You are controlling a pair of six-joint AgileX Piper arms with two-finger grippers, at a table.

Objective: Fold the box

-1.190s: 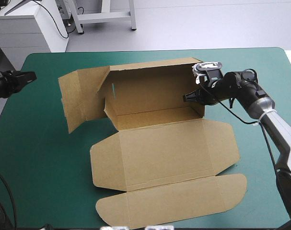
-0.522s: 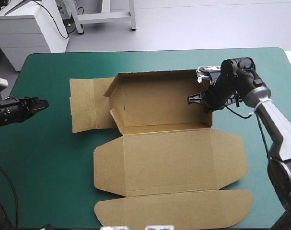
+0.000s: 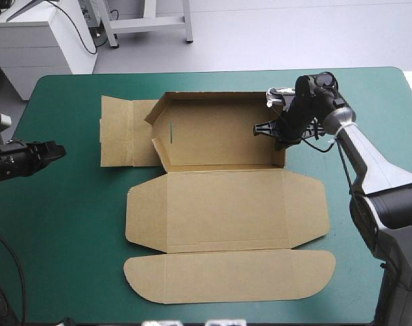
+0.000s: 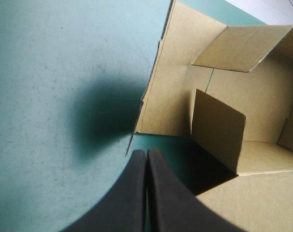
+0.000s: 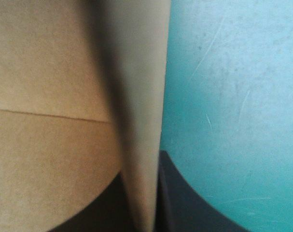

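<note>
Box (image 3: 226, 210) wall sits pinched inside the right pincer (image 3: 265, 129).

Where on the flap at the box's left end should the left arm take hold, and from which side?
Probably the outer edge of the flap, approached from the table's left. It stands out clear of the teal-green cover, so that free edge offers a hold, and it faces the left gripper, whose jaws are shut and must open first.
</note>
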